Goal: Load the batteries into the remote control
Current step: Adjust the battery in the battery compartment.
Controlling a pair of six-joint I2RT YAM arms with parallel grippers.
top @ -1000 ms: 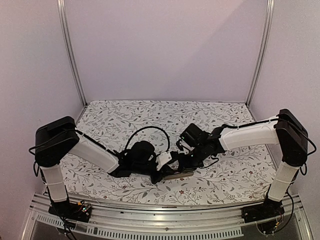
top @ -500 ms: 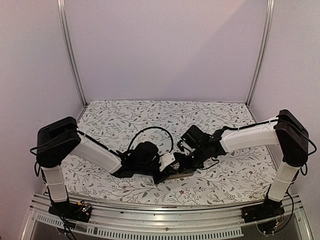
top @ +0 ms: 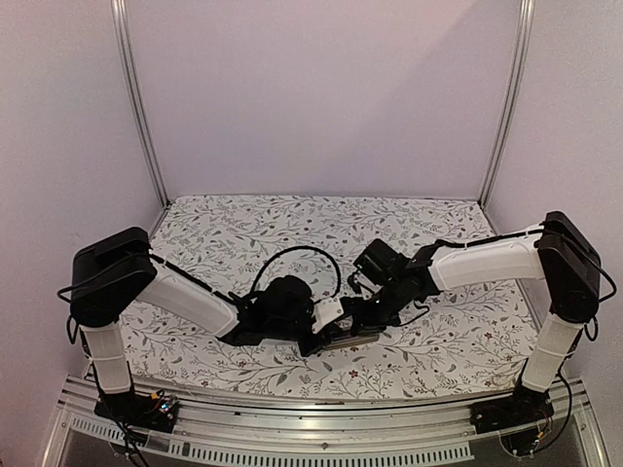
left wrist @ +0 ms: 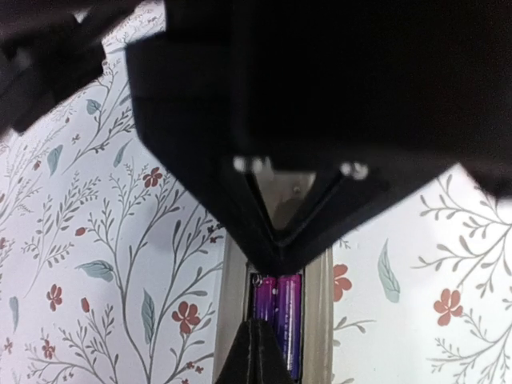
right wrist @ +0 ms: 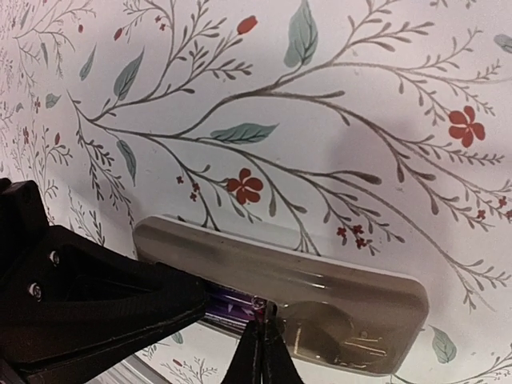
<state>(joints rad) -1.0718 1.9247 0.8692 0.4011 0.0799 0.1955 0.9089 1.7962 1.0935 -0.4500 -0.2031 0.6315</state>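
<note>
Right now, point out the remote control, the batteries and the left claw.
remote control point(right wrist: 320, 270): right wrist view, on its grey-tan back.
batteries point(left wrist: 290, 316): left wrist view, on the right-hand purple cell.
left claw point(left wrist: 258, 340): left wrist view, at its shut fingertips.

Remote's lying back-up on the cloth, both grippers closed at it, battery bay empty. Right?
Not empty: the left wrist view shows two purple batteries side by side in the bay of the remote. Otherwise yes: back-up on the cloth, left gripper and right gripper closed at it.
</note>
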